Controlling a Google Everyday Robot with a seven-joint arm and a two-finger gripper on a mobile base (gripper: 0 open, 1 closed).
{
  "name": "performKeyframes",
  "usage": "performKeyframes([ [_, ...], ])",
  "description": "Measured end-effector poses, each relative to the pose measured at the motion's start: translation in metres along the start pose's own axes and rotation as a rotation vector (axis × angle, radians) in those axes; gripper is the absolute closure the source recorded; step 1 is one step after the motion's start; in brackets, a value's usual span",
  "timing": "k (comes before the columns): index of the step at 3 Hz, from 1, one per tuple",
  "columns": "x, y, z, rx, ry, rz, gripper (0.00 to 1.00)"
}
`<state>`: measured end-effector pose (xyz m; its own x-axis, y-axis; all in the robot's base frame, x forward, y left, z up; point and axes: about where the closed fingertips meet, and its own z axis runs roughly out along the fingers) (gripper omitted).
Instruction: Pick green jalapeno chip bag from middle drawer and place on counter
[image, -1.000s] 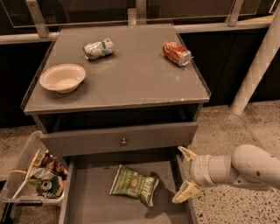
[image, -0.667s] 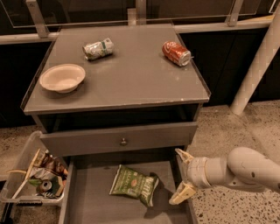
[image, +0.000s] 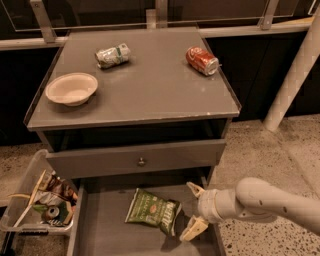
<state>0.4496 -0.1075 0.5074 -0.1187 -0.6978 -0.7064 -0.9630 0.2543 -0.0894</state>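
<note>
Where middle drawer (image: 102, 227) is cropped, gripper (image: 193, 210) splayed beside chip bag (image: 151, 210)

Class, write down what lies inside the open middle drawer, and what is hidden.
The middle drawer holds the green jalapeno chip bag, lying on its grey floor. The gripper, open, sits beside the bag. The drawer's rear, beneath the closed drawer front, is covered.

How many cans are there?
2: a crushed silver-green can back left on the counter, a red can back right; the tub could hide more. The gripper, open, is over the middle drawer.
</note>
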Motion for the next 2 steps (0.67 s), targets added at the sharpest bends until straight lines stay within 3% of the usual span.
performKeyframes([
  [2, 0.027, 0.000, 0.047, -0.005, 0.010, 0.052, 0.00],
])
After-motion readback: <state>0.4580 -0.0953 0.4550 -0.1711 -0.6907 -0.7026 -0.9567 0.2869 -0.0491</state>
